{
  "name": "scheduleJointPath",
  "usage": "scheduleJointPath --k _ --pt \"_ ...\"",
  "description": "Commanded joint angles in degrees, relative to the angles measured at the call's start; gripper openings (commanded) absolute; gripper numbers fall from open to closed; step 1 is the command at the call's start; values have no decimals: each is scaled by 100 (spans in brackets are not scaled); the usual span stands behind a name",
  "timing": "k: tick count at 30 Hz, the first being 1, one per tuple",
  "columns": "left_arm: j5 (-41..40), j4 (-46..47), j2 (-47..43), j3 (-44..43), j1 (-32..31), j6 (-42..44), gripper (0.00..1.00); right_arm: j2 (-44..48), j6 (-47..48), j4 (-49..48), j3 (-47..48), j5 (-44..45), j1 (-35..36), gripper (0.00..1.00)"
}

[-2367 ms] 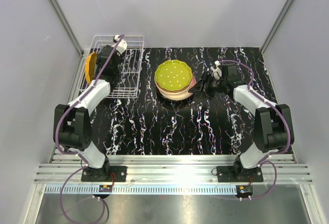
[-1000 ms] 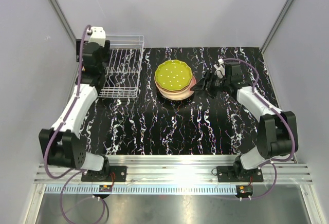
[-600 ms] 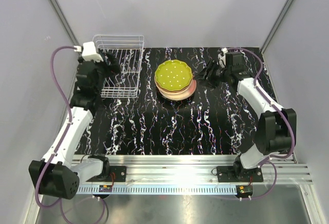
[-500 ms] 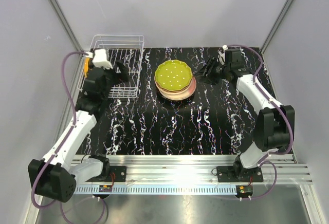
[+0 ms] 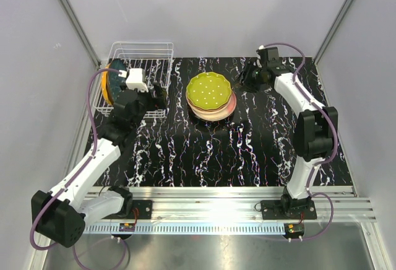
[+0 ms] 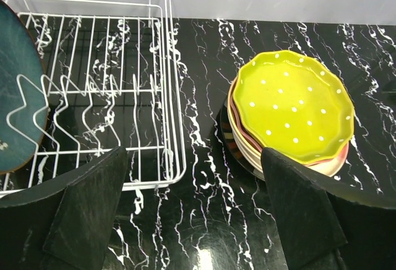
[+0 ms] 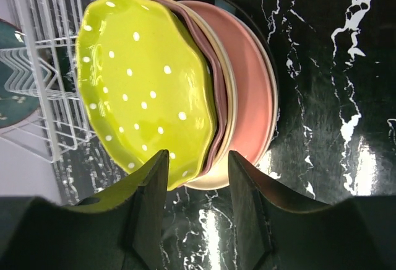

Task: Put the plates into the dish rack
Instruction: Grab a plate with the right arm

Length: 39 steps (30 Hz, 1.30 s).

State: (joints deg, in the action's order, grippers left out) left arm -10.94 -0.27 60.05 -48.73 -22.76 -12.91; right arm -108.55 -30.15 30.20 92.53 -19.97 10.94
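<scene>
Standing at the upper left of the top view, the dish rack (image 5: pixel 141 78) sits on the black marbled mat (image 5: pixel 204 152). One teal plate (image 5: pixel 109 84) stands on edge at its left end. In the left wrist view this plate fills the far left edge of the frame and leans against the wire prongs, and the other slots to its right hold nothing.

The stack of plates (image 5: pixel 210 95) lies flat near the upper middle of the mat, well apart from the rack. A lime plate (image 6: pixel 292 106) with white dots is on top, with pink and cream rims showing under it.

The left gripper (image 5: pixel 154 100) hovers at the rack's lower right corner. Its fingers are spread wide at the bottom of the left wrist view, with nothing between them.

The right gripper (image 5: pixel 247 77) is at the upper right of the stack, clear of it in the top view. Its fingers are partly apart and clamp nothing. In the right wrist view, the rim of the stack shows through the gap between them.
</scene>
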Motion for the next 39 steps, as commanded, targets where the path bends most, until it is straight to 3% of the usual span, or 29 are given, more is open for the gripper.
scheduleJointPath --k 1,8,14,17,21,25,39 --pt "91 282 -90 -111 -9 -195 92 -279 378 346 589 492 215 50" --pt "-58 142 -143 -189 0 -107 92 -1140 624 1110 1661 1327 523 50" --pt "-40 71 -160 -233 0 -107 93 -1458 633 1278 1953 1504 567 47" --pt "-40 36 -160 -268 -9 -98 93 -1493 651 1296 2006 1548 628 42" --pt "-57 45 -160 -269 0 -107 93 -1467 668 1331 2093 1636 708 24" --pt "-49 45 -152 -269 0 -107 93 -1458 730 1454 2208 1768 822 14" --pt "-31 45 -222 -277 0 -124 93 -1186 1284 2192 2287 3455 1331 14"
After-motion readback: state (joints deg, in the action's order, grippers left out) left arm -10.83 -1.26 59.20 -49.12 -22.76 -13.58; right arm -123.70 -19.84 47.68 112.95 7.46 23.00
